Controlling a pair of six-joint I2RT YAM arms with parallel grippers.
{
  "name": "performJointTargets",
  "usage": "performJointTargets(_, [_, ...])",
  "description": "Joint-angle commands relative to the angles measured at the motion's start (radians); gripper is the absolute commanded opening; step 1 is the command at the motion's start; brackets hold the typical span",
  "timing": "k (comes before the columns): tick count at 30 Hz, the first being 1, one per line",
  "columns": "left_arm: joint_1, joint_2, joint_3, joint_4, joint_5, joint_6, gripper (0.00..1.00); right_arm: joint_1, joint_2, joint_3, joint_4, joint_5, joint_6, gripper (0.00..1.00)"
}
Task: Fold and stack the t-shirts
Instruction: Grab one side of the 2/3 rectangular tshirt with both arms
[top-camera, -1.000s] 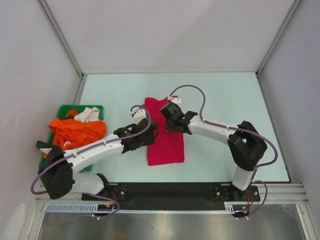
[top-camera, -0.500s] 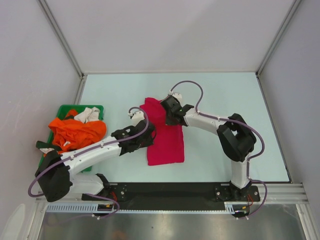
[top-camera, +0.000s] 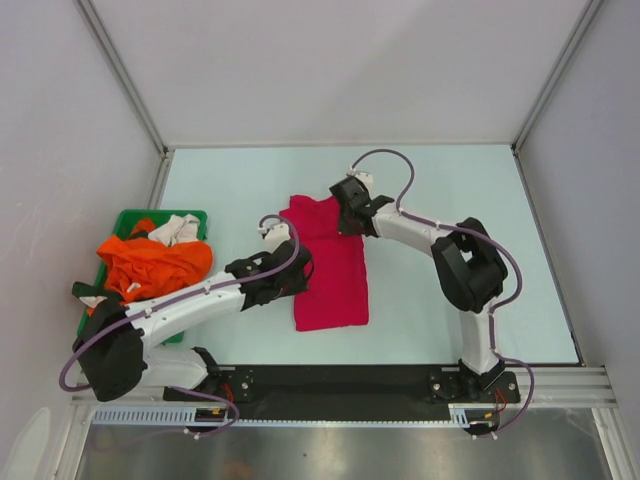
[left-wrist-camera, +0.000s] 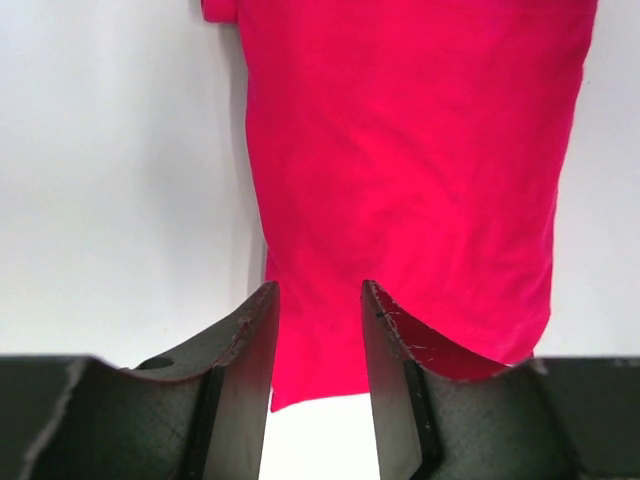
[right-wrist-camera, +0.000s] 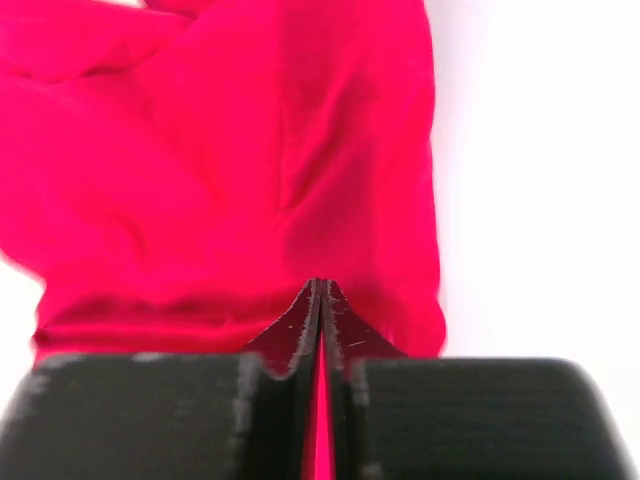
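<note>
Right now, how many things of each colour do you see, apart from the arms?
Crimson-pink shirt: 1
Orange cloth heap: 1, shirts within uncountable
White cloth: 1
Green tray: 1
Dark item at the tray's left edge: 1, kind unclear
Total: 5

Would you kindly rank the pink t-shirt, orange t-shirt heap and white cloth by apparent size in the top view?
1. pink t-shirt
2. orange t-shirt heap, bunched and partly hidden, so unsure
3. white cloth, clearly smallest
</note>
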Motion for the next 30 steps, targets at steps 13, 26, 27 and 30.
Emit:
performJointTargets(13, [-0.092,-0.031,-0.18,0.191,0.072,-0.194,0.55,0.157,-0.671,-0.618,-0.082,0.069,0.184,0.39])
performJointTargets(26, [-0.193,-0.005,-0.194,0.204,0.017,-0.274,0.53,0.272,-0.705,-0.751,-0.048,0.052,0.263,0.27])
performJointTargets(27, [-0.198,-0.005,-0.194,0.198,0.011,-0.277,0.53,0.284,-0.714,-0.75,-0.06,0.055,0.264,0.28])
performJointTargets(30, [-0.208,-0.002,-0.186,0.187,0.005,-0.291,0.54,0.299,-0.744,-0.753,-0.085,0.054,0.278,0.32])
